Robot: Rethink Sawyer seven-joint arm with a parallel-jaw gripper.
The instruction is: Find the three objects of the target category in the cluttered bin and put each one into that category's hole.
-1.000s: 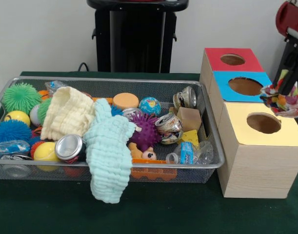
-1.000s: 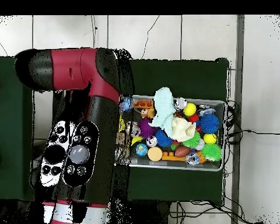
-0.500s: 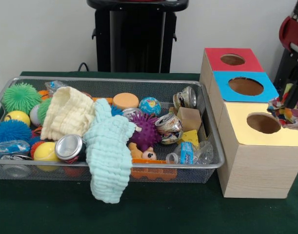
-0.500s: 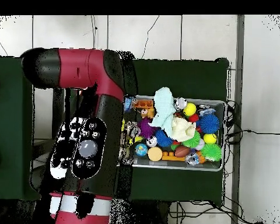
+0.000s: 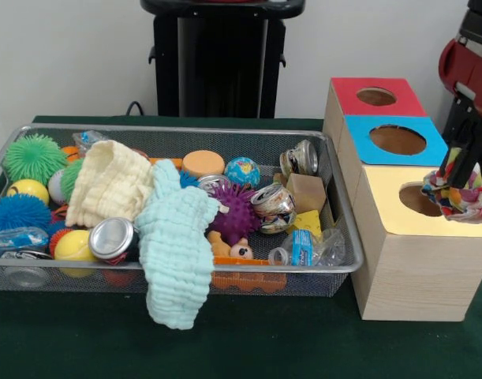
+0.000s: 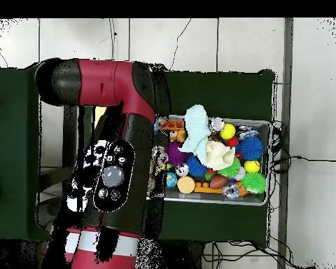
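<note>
- Hanging from the gripper (image 5: 459, 167) at the right edge of the front view, a multicoloured patterned cloth (image 5: 460, 197) droops over the right rim of the round hole (image 5: 420, 199) in the yellow-topped wooden box (image 5: 418, 245), partly covering that hole
- Black fingers (image 5: 466, 155) are closed on the top of the cloth, pinching it
- Red and black arm (image 6: 111, 161) fills the left half of the overhead view and hides the boxes there
- Behind the yellow-topped box stand a blue-topped box (image 5: 394, 140) and a red-topped box (image 5: 375, 96), 1 round hole in each
- Left of the boxes sits a wire mesh bin (image 5: 335, 197) on the dark green table (image 5: 264, 347)
- Over the bin's front rim hangs a pale mint waffle cloth (image 5: 174, 249); a cream waffle cloth (image 5: 109, 182) lies beside it
- Around them: a purple spiky ball (image 5: 234, 213), a green spiky ball (image 5: 34, 156), a blue spiky ball (image 5: 16, 213), crushed silver cans (image 5: 274, 205), a small cardboard box (image 5: 307, 192) and a globe-printed ball (image 5: 242, 171)
</note>
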